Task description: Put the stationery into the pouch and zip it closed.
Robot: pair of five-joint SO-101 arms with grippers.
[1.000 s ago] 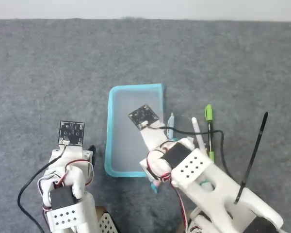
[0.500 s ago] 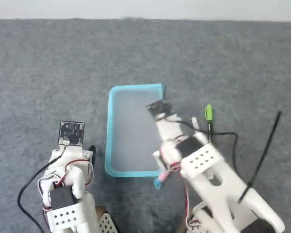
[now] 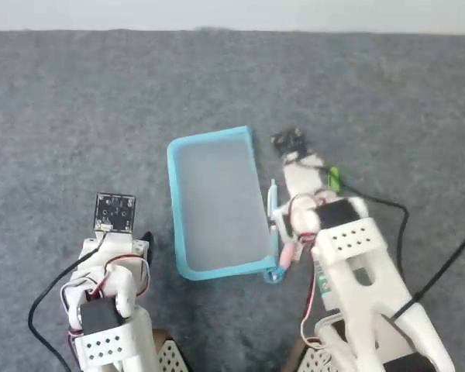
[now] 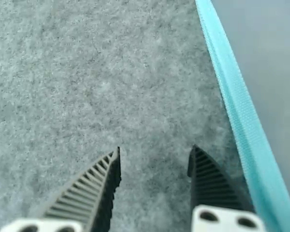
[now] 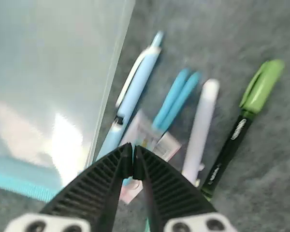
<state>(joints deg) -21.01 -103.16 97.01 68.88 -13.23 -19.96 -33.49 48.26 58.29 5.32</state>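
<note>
The pouch (image 3: 217,201) is translucent with a teal border and lies flat, tilted a little, in the middle of the grey carpet; the right wrist view shows it as well (image 5: 53,72). Beside its right edge lie a light-blue pen (image 5: 135,92), a blue pen (image 5: 176,99), a white pen (image 5: 200,125) and a green marker (image 5: 251,111). My right gripper (image 5: 133,149) is shut, its tips over a small pink-and-white item (image 5: 152,137) at the pens' near ends. My left gripper (image 4: 154,157) is open over bare carpet just left of the pouch's teal edge (image 4: 237,106).
My right arm (image 3: 337,240) covers most of the pens in the high view, where the green marker (image 3: 333,177) peeks out. My left arm (image 3: 108,271) sits at the lower left. A teal zipper end (image 3: 275,273) lies at the pouch's near right corner.
My right arm swung right, from over the pouch to over the pens. The pouch shifted away and tilted. The left arm kept still.
</note>
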